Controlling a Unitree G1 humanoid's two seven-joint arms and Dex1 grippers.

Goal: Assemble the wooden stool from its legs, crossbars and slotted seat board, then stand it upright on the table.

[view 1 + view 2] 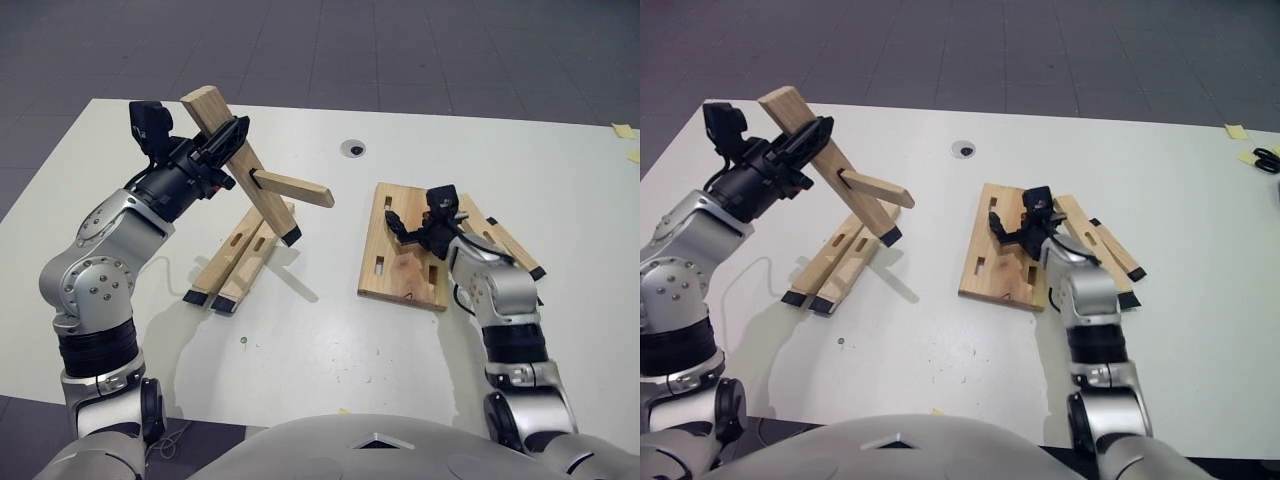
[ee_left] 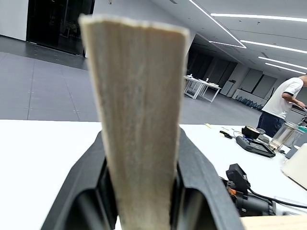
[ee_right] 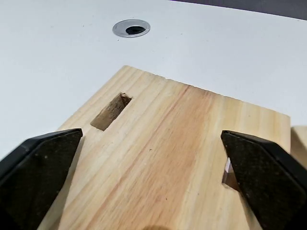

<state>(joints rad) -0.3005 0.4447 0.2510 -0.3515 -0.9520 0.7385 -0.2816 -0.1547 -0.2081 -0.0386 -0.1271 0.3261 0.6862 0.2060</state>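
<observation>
Seat board [image 1: 392, 272] lies flat right of centre, well inside edges of white table [image 1: 330, 335]; right gripper [image 3: 151, 158] hovers over it, jaws spread. Left gripper [image 1: 228, 140] clamps leg [image 1: 272, 212] with crossbar [image 1: 295, 188], raised above two flat legs [image 1: 235, 265]. Bare stretch between. Grey tiled floor [image 1: 400, 50] beyond.

The white table [image 1: 330, 330] carries two wooden legs [image 1: 235, 262] side by side left of centre, a slotted seat board [image 1: 395, 250] right of centre, further legs [image 1: 1112, 243] just right of it, and a round grommet [image 1: 351, 148] at upper centre.
</observation>
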